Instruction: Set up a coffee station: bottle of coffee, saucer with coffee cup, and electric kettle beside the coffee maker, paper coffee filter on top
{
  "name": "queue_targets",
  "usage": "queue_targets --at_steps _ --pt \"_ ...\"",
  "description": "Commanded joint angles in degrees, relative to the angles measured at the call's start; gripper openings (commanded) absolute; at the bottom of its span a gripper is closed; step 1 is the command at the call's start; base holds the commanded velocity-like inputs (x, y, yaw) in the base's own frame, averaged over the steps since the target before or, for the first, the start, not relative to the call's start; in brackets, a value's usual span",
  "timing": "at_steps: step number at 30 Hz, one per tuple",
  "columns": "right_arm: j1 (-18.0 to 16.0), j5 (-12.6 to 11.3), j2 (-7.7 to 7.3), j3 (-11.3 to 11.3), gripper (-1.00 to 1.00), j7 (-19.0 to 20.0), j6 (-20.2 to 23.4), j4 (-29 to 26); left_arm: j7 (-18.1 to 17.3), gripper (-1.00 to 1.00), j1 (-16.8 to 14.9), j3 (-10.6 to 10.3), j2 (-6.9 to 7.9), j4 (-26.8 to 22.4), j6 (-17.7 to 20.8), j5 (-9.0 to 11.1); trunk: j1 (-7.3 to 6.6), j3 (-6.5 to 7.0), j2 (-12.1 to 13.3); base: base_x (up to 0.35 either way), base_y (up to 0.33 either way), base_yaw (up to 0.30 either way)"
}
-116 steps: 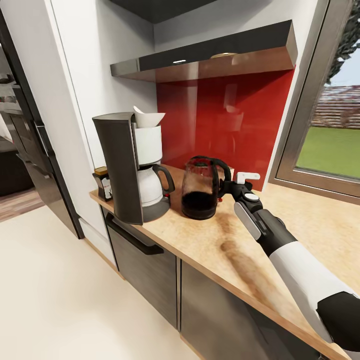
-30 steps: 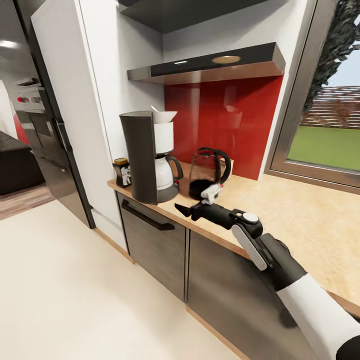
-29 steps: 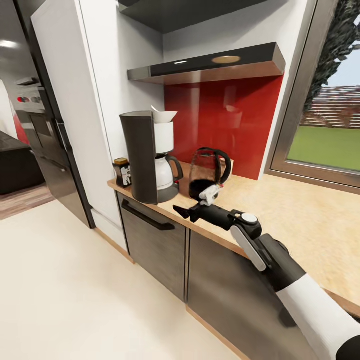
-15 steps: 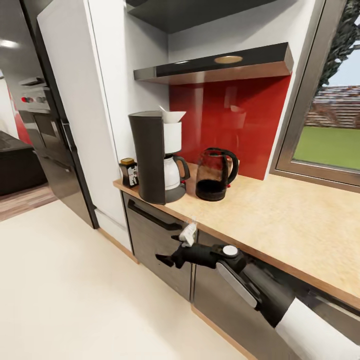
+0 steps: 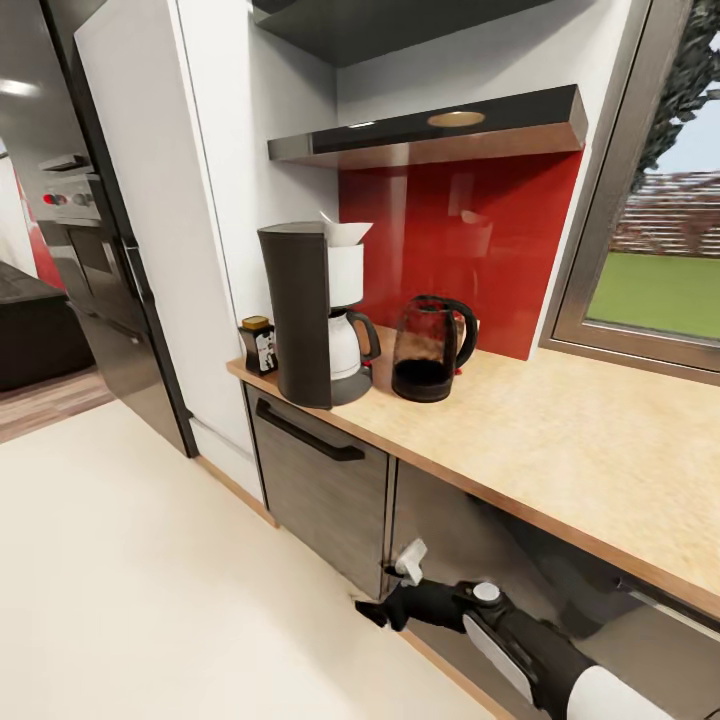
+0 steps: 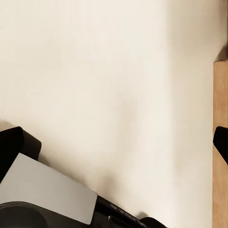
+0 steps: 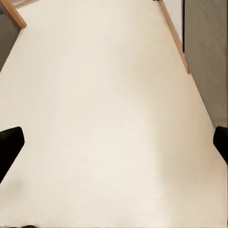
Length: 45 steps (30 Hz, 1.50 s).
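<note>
My right gripper [image 5: 372,612] hung low before the cabinet fronts, its fingers spread wide and holding nothing. Above it on the countertop [image 5: 560,440], the coffee maker [image 5: 310,315] already wore the paper coffee filter [image 5: 345,232], with the bottle of coffee [image 5: 259,345] and the electric kettle [image 5: 428,348] flanking it. By my judgement only the saucer and coffee cup remained.
</note>
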Motion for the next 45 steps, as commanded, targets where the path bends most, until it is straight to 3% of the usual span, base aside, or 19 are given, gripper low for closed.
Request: queue_targets --at_steps 1,3,5,13,23,36,45 --pt "0.2 -0.7 0.19 0.2 1.00 1.5 -2.8 8.1 -0.2 1.00 0.0 0.5 -0.01 0.0 0.0 -0.3 -0.01 -0.05 0.0 0.000 0.000 0.000" --pt "0.9 -0.7 0.51 0.3 1.00 2.8 -6.6 18.3 -0.2 1.00 0.0 1.2 -0.05 -0.2 0.0 -0.3 -0.01 -0.05 0.0 0.000 0.000 0.000" --pt "2.4 -0.7 0.65 0.3 1.00 4.1 -8.7 24.3 -0.2 1.00 0.0 2.1 -0.08 -0.2 0.0 -0.3 -0.01 -0.05 0.0 0.000 0.000 0.000" --pt "10.4 -0.6 0.52 0.2 1.00 6.6 -11.9 35.2 -0.2 1.00 0.0 7.8 -1.00 -0.3 -0.2 -0.3 -0.01 -0.05 0.0 0.000 0.000 0.000" --pt "12.5 -0.5 0.66 0.2 1.00 6.9 -12.0 41.0 -0.2 1.00 0.0 8.7 -1.60 -0.3 -0.3 -0.3 -0.01 -0.05 0.0 0.000 0.000 0.000" --pt "12.9 -0.5 1.30 0.2 1.00 6.7 -11.9 41.7 -0.2 1.00 0.0 8.6 -1.61 -0.3 -0.2 -0.3 -0.01 -0.05 0.0 0.000 0.000 -0.009" --pt "13.5 -0.5 1.32 0.2 1.00 6.8 -11.9 41.7 -0.2 1.00 0.0 8.6 -1.61 -0.3 -0.2 -0.3 -0.01 -0.05 0.0 0.000 0.000 -0.226"
